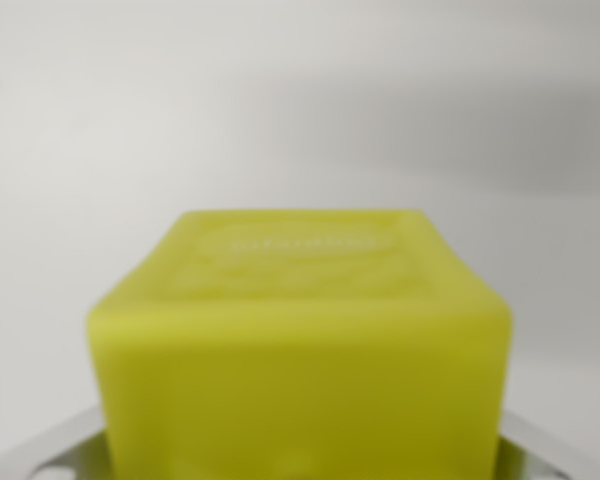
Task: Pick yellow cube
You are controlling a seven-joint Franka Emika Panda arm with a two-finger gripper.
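A yellow cube point(300, 340) fills the lower middle of the wrist view, very close to the camera and blurred. Its top face carries a faint embossed pattern. My gripper point(300, 465) shows only as pale grey fingers point(50, 450) at the bottom left and bottom right corners. These press against the cube's two sides, so the gripper is shut on the cube. The cube's underside and the fingertips are hidden below the frame edge.
Behind the cube there is only a plain, out-of-focus grey-white surface point(300, 100), with a slightly darker band across the upper right.
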